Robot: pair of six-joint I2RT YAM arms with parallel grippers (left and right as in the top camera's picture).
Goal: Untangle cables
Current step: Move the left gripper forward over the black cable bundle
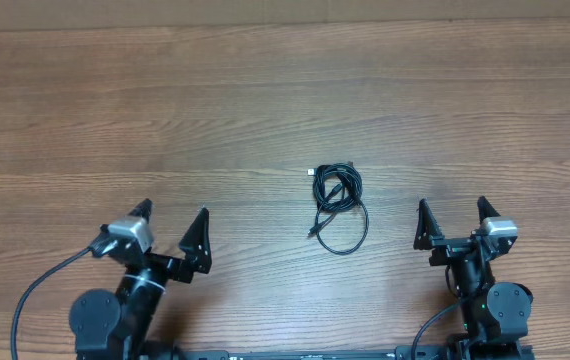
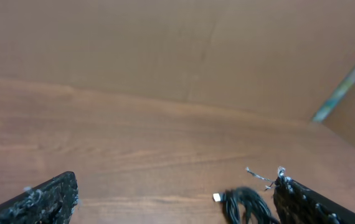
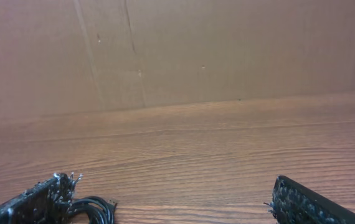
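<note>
A small tangle of thin black cables (image 1: 338,203) lies on the wooden table, between the two arms and slightly ahead of them. A silver plug end sticks out at its upper left. My left gripper (image 1: 172,225) is open and empty, to the left of the tangle. My right gripper (image 1: 452,213) is open and empty, to the right of it. The left wrist view shows the cables (image 2: 247,204) near the right finger, with the left gripper (image 2: 176,196) spread wide. The right wrist view shows the cables (image 3: 95,208) by the left finger of the right gripper (image 3: 168,199).
The wooden table (image 1: 165,110) stretches far and wide around the cables. A brown cardboard wall (image 3: 177,50) stands along the far edge. A thin black cable runs from the left gripper toward the near edge.
</note>
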